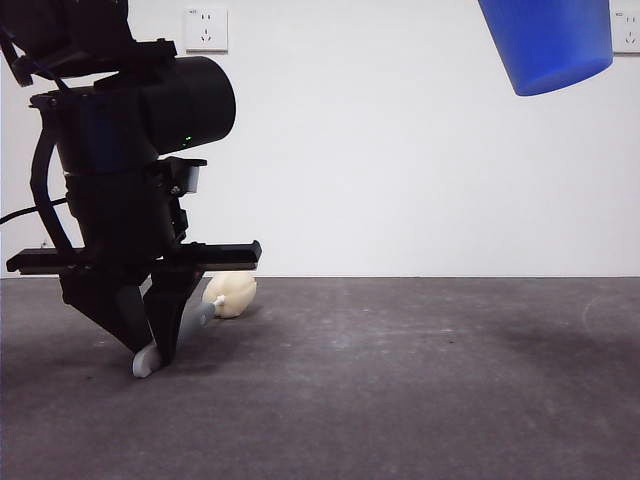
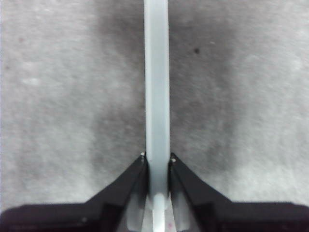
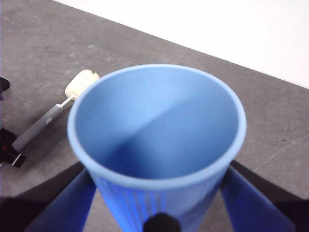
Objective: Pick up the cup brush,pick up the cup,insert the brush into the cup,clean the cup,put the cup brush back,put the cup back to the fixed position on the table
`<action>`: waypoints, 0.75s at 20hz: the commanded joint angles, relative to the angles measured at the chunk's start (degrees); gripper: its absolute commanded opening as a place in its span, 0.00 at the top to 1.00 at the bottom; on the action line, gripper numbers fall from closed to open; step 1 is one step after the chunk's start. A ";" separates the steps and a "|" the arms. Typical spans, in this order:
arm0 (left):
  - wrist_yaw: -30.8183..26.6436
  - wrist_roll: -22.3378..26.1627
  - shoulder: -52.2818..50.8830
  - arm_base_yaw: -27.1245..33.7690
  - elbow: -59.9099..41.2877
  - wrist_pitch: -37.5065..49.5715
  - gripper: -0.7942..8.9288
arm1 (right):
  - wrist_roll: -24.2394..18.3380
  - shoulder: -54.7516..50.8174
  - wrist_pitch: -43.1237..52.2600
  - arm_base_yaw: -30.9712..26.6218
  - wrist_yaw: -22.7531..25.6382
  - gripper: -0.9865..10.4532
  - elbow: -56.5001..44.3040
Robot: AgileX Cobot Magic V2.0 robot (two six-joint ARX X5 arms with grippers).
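The cup brush (image 1: 232,295) lies low on the table (image 1: 420,390) at the left, its cream sponge head pointing away and its white handle tip near the front. My left gripper (image 1: 156,352) is down at the table, shut on the grey handle (image 2: 157,96); the jaws press both its sides in the left wrist view (image 2: 157,160). My right gripper (image 3: 158,193) is shut on the blue cup (image 3: 159,140), held high at the top right of the front view (image 1: 548,45). The cup's mouth faces the right wrist camera and it is empty inside.
The right wrist view shows the brush (image 3: 46,121) on the table beyond the cup, with part of the left gripper (image 3: 7,152) at its handle end. A white wall with sockets (image 1: 206,28) stands behind the table.
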 commanded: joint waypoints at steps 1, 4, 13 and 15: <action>-0.07 -0.09 0.79 -0.39 -0.31 0.11 0.88 | 1.31 -0.11 0.70 0.02 -0.22 0.93 -0.11; 0.20 -0.09 0.76 -0.39 -0.31 -1.42 0.58 | 2.32 -0.07 0.70 0.02 -1.77 0.93 -0.11; 0.00 7.89 -10.86 -0.39 -0.28 -6.67 0.58 | 5.33 7.10 10.49 -2.89 -5.88 0.93 -2.23; 0.96 10.56 -18.01 -0.39 -0.26 -9.05 0.58 | 5.70 10.29 17.79 -7.04 -11.04 0.93 -5.97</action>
